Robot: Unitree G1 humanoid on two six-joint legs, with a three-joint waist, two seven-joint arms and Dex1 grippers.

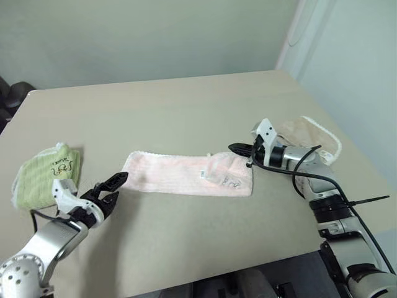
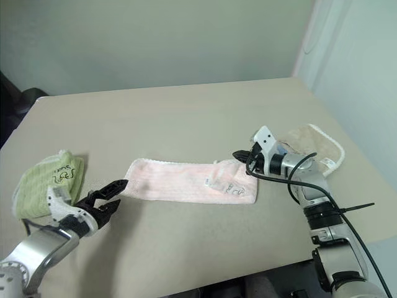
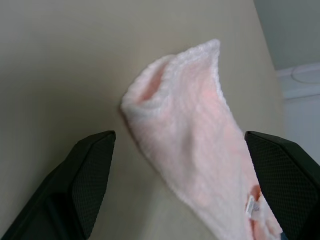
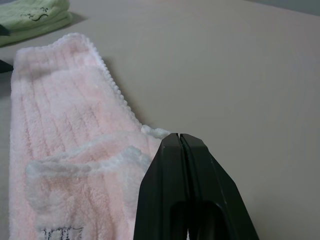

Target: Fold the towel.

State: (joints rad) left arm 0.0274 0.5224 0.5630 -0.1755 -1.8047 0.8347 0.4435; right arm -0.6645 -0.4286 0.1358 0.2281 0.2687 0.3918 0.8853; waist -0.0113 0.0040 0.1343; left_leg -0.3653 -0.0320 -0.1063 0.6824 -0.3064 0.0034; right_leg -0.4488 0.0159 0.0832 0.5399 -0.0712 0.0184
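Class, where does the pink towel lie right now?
The pink towel lies mid-table, between the open left end effector and the shut right end effector.

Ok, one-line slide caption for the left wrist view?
Open left gripper fingers straddle the pale pink towel's rumpled end on the beige table.

We see a plain beige counter [image 1: 186, 105]. The pink towel [image 1: 189, 175] lies flat on it as a long strip between our two tools, one end just ahead of the left tool [image 1: 110, 190], the other beside the right tool [image 1: 240, 149]. A green folded towel [image 1: 43, 177] rests beside the left tool, and a beige white-edged towel [image 1: 307, 138] lies behind the right.
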